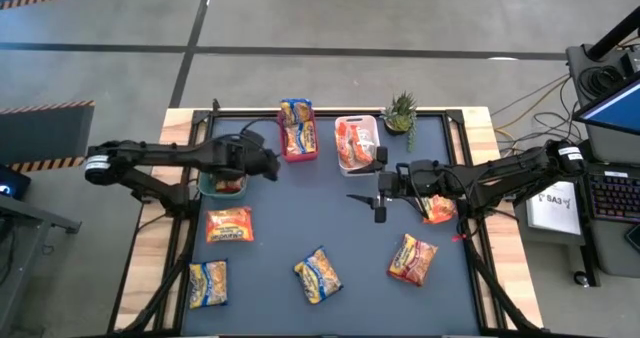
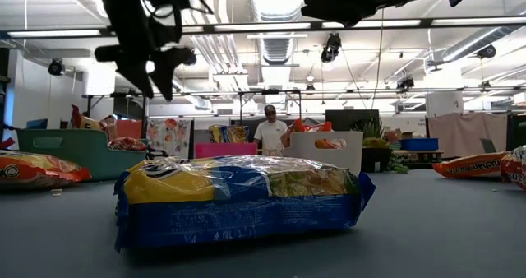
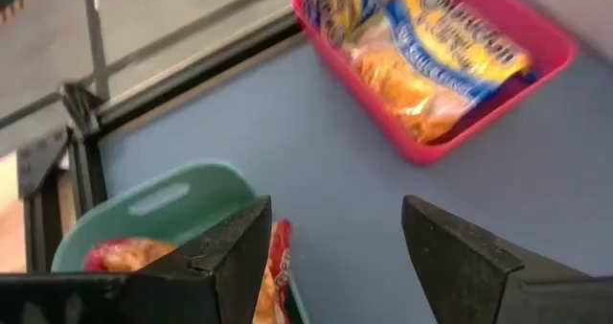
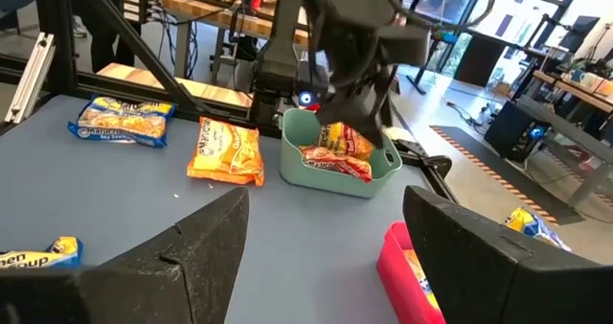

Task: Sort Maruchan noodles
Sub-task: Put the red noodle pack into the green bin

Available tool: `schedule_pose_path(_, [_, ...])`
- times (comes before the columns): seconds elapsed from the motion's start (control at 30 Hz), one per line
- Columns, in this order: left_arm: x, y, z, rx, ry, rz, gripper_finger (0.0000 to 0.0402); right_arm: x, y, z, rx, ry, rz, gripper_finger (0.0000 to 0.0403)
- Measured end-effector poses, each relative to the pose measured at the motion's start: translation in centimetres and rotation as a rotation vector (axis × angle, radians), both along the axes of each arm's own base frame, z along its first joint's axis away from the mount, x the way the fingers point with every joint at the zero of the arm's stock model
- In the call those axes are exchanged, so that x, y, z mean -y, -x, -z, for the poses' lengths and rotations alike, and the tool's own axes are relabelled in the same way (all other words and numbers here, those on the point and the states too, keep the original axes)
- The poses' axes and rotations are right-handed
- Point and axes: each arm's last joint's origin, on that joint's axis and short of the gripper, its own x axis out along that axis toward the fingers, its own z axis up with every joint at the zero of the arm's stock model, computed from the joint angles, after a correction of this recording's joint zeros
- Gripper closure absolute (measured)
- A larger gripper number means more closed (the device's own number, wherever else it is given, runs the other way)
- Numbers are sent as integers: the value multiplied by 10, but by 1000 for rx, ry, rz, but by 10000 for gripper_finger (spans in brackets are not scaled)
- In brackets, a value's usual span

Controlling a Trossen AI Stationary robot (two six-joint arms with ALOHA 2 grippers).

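L tool [image 1: 268, 166] hangs over the green bin [image 1: 207, 187] at the worktop's [image 1: 340, 238] left-rear, fingers spread w/ nothing between them; the wrist view shows red-orange packets [image 3: 124, 255] lying in the bin just below. R tool [image 1: 379, 190] sits mid-worktop, right of centre, fingers also spread and empty.

Where the noodles are: yellow-blue packets fill the red bin [image 1: 297, 130] at the rear; orange ones sit in the white bin [image 1: 357, 143] beside it. Loose on the worktop: an orange packet [image 1: 229, 224] just in front of the green bin, a yellow-blue packet [image 1: 208, 283] at front-left, another yellow-blue one [image 1: 318, 275] front-centre, a red-orange packet [image 1: 412, 259] front-right, and one more orange-ish packet [image 1: 438, 209] partly under the R arm.

Judgement: L looks to be between drops, so next comes a fresh pick. The key relation: the loose orange packet lies nearest the L tool, toward the front edge from it and close to the bin, long axis running roughly left-right across the worktop. So L arm is the nearer one for it; fingers would best straddle the short side, i.e. close front-to-back. The front-right red-orange packet lies closer to R, tilted diagonally, and needs some wrist turn. Front-centre one sits about between both arms, also diagonal.
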Motion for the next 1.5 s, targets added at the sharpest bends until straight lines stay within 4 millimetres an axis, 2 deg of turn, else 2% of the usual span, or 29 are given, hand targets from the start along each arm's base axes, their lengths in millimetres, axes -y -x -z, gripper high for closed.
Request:
schedule_pose_path(0.17, [-1,-5,25,-114,36,-100,194,0,0,0,-1,0,0,140])
schedule_pose_path(0.33, [-2,-22,50,-213,100,-105,206,0,0,0,-1,0,0,141])
schedule_pose_path(0.43, [-2,-24,61,-310,111,-127,210,0,0,0,0,-4,1,138])
schedule_pose_path(0.6, [-3,-23,65,-436,98,-205,213,0,0,0,-2,-9,1,133])
schedule_pose_path(1.0, [-6,-26,74,-464,79,-217,213,0,1,4,-21,-19,3,138])
schedule_pose_path(1.2, [-10,-22,80,-481,82,-242,214,0,1,5,-34,-32,5,137])
schedule_pose_path(1.5, [-11,-15,91,-486,88,-252,253,0,1,5,-36,-31,5,142])
